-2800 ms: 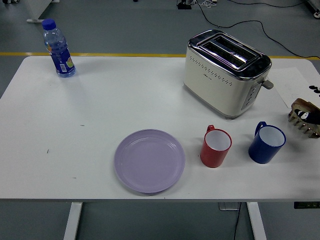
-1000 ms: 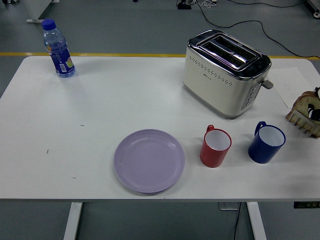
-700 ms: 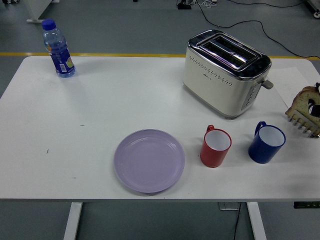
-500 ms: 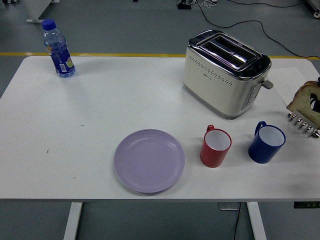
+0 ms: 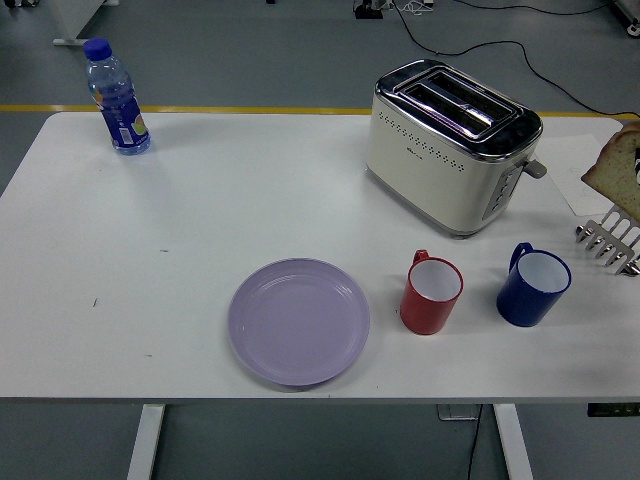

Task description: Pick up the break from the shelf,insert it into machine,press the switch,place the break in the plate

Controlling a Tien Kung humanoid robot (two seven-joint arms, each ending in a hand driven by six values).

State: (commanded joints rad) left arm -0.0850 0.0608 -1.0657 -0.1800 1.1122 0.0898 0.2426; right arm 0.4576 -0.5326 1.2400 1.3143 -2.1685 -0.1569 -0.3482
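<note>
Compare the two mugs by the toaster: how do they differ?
The red mug sits nearer the plate, handle pointing away toward the toaster. The blue mug sits farther right, nearer the rack, handle toward the upper left, and looks a bit wider. Both stand upright, empty, white inside.

At the upper right of the frame stands a cream toaster (image 5: pixel 452 148) with a chrome top and rows of small dark perforations, and at the right edge a tan slice of bread (image 5: pixel 620 173) with a darker brown crust shows above a silver metal rack (image 5: pixel 610 243). The white table (image 5: pixel 200 220) carries a lilac plate (image 5: pixel 299 321), a red mug (image 5: pixel 431 293) and a dark blue mug (image 5: pixel 533 286), both white inside. At the upper left is a clear bottle (image 5: pixel 116 98) with a blue cap and a blue label with yellow and green patches, and behind the table a yellow line (image 5: pixel 250 109) crosses the grey floor.
</note>
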